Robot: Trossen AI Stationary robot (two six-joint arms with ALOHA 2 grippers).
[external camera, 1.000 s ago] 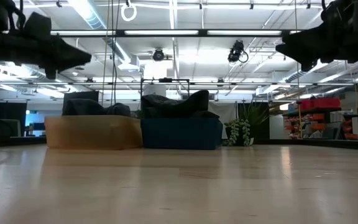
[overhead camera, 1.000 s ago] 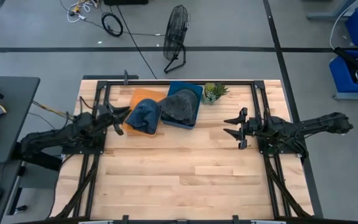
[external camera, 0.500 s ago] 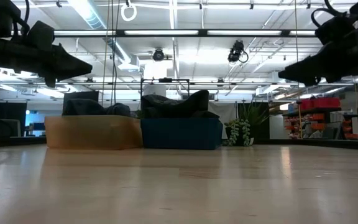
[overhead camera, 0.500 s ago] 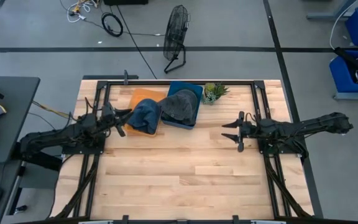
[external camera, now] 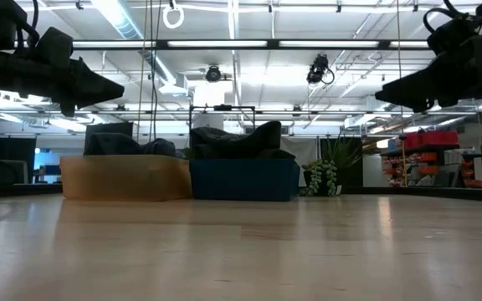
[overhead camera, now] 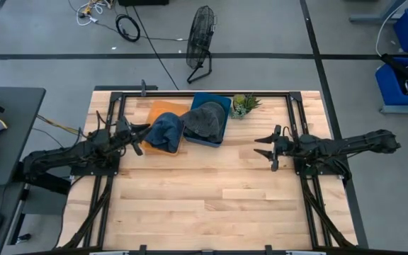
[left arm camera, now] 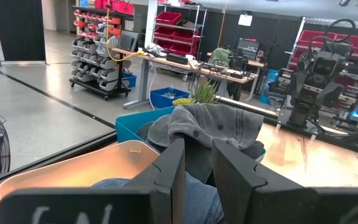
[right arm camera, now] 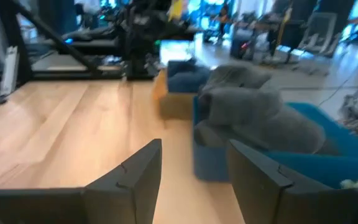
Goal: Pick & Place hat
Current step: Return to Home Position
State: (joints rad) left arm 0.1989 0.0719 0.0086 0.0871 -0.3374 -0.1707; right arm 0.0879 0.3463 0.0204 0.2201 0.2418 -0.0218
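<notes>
A blue denim hat point(overhead camera: 163, 131) lies in the orange bin point(overhead camera: 160, 110) at the far middle of the table. A grey hat point(overhead camera: 205, 120) lies in the blue bin point(overhead camera: 220, 103) next to it, and it also shows in the left wrist view point(left arm camera: 219, 122) and the right wrist view point(right arm camera: 253, 102). My left gripper point(overhead camera: 140, 138) hovers just left of the orange bin, above the table, with a narrow gap between its fingers point(left arm camera: 169, 165), and it holds nothing. My right gripper point(overhead camera: 263, 149) hovers open and empty to the right of the blue bin, pointing at it.
A small potted plant point(overhead camera: 245, 104) stands right of the blue bin at the far edge. The near half of the wooden table point(overhead camera: 211, 212) is bare wood. Black frame rails point(overhead camera: 112, 184) run along the left and right sides.
My right gripper has dipped a little toward the table and turned slightly, staying open. My left gripper has tipped slightly downward beside the orange bin. The hats and bins have not moved.
</notes>
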